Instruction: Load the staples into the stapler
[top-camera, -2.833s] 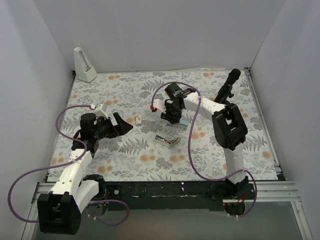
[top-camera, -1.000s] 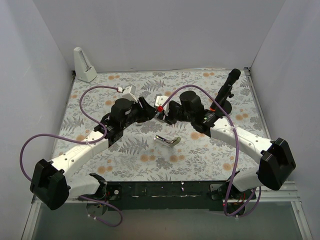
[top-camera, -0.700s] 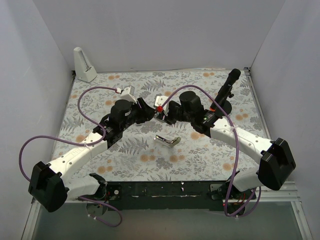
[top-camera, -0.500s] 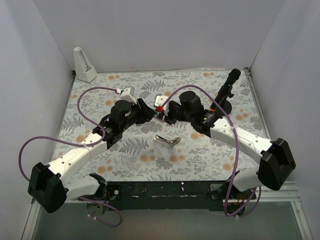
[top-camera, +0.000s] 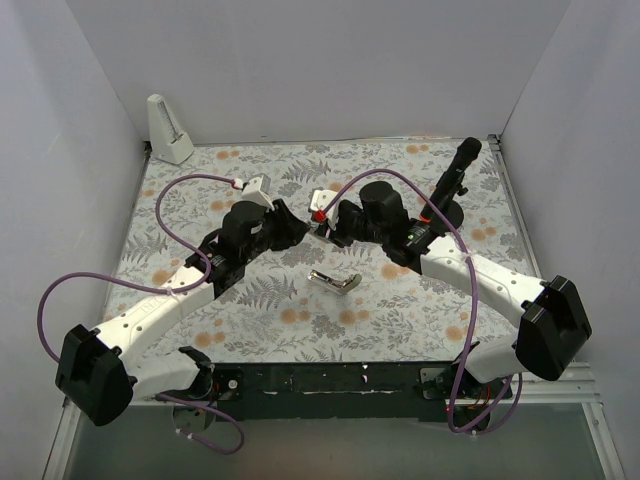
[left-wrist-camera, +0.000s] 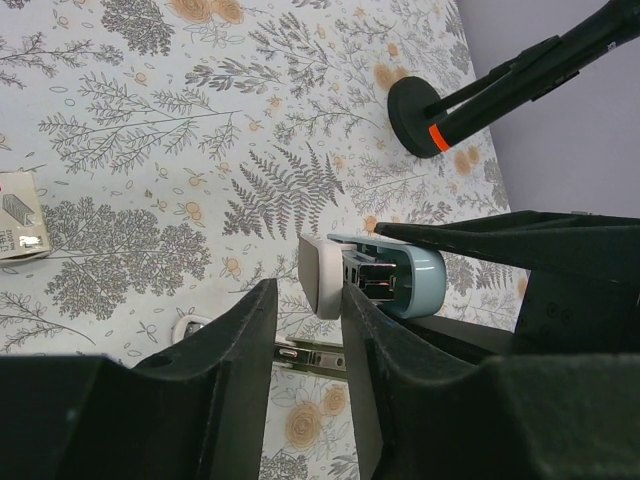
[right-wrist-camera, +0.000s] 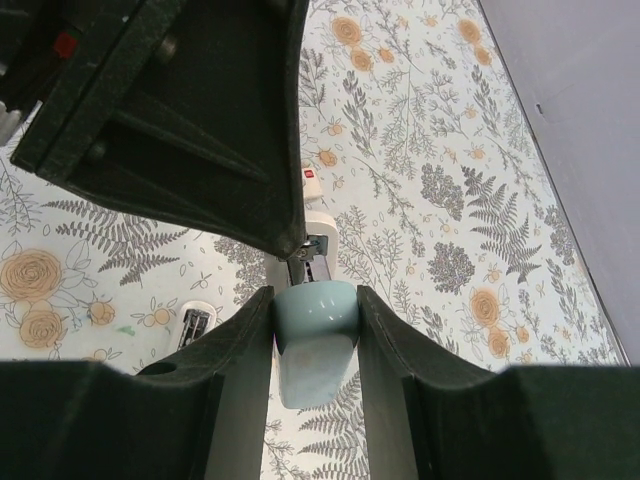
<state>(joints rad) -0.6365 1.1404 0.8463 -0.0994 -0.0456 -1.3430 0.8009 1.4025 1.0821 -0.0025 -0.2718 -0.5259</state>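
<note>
Light-blue plastic shows between the fingers of the right claw (right-wrist-camera: 315, 300): it is clamped on the stapler (right-wrist-camera: 317, 340), holding it over the flowered cloth (top-camera: 250, 320) near the middle of the table. The stapler's white end (left-wrist-camera: 321, 278) points toward the left claw (left-wrist-camera: 307, 292), whose 2 fingers stand on either side of that end. 1 finger looks to touch it and the other shows a thin gap, so I cannot tell whether this claw grips it. The small beige box of staples (left-wrist-camera: 20, 213) lies flat on the cloth, well apart from the stapler, at the edge of the left wrist view. A silvery metal bar (top-camera: 335, 281) lies on the cloth just in front of the 2 claws. A black stand (top-camera: 452, 190) sits at the far right, and a white wedge-shaped thing (top-camera: 168, 130) is in the far left corner.
</note>
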